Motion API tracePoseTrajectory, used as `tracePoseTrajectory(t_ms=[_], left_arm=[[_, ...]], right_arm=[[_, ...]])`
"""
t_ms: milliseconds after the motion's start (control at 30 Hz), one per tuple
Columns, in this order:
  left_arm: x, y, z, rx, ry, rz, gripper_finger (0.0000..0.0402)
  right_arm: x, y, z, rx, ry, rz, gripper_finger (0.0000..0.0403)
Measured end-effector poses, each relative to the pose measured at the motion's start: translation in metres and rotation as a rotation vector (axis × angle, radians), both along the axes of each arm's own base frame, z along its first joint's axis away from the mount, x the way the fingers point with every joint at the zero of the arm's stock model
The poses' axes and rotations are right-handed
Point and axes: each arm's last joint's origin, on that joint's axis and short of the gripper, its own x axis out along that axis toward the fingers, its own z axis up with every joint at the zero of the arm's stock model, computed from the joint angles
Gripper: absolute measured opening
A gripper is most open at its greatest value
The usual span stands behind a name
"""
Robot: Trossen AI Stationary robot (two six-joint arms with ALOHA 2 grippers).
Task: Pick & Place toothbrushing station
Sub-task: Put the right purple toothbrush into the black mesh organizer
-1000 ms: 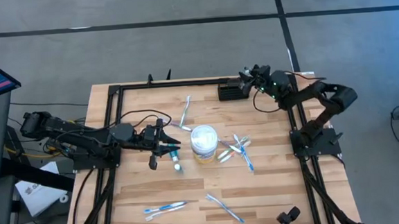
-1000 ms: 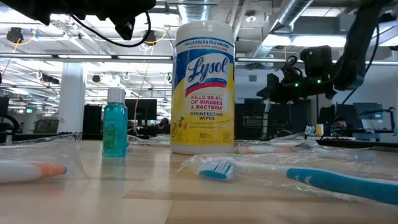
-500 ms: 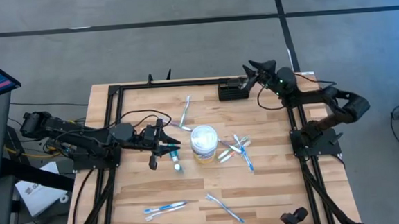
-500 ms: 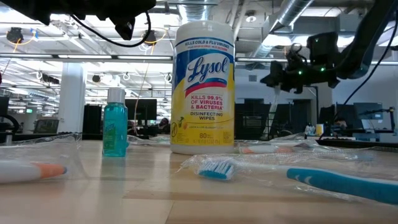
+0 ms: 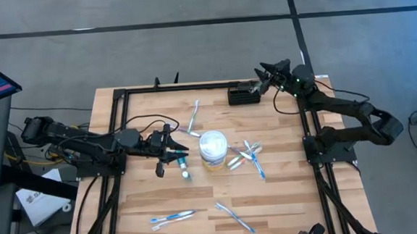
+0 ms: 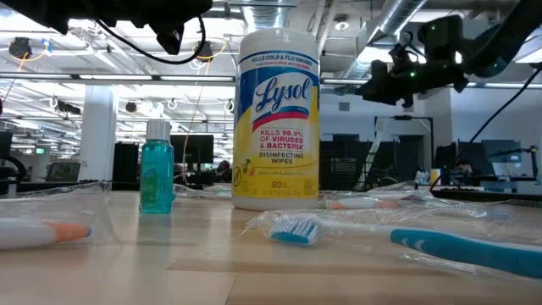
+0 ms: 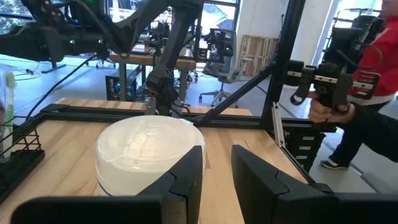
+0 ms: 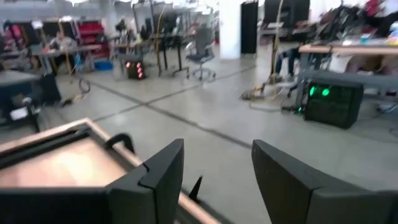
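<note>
The right hand (image 5: pixel 262 74) has risen and swung back toward the tabletop's far right corner, its fingers spread with nothing between them. The wooden tabletop (image 5: pixel 284 170) carries scattered toothbrushes (image 5: pixel 253 158) and a wipes tub (image 5: pixel 213 147) near its middle; an open workshop hall lies beyond. The toothbrushing station (image 5: pixel 242 95) sits at the far edge, just beside that hand, apart from it. The left hand (image 5: pixel 184 150), fingers narrowly parted, hovers beside the tub.
</note>
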Motion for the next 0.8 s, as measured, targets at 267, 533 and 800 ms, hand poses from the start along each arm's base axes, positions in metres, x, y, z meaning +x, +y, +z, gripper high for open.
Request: tracePoseTrajectory(t_ms=[267, 533, 800], left_arm=[[0.0, 0.0, 0.0, 0.0, 0.001, 0.0, 0.0081], [0.0, 0.0, 0.0, 0.0, 0.002, 0.004, 0.0081], [0.0, 0.0, 0.0, 0.001, 0.002, 0.004, 0.0081]], right_arm=[[0.004, 0.023, 0.012, 0.041, 0.107, 0.086, 0.0169], [0.014, 0.046, 0.018, 0.064, 0.177, 0.196, 0.0156], [0.03, 0.072, 0.014, 0.094, 0.235, 0.34, 0.0145]])
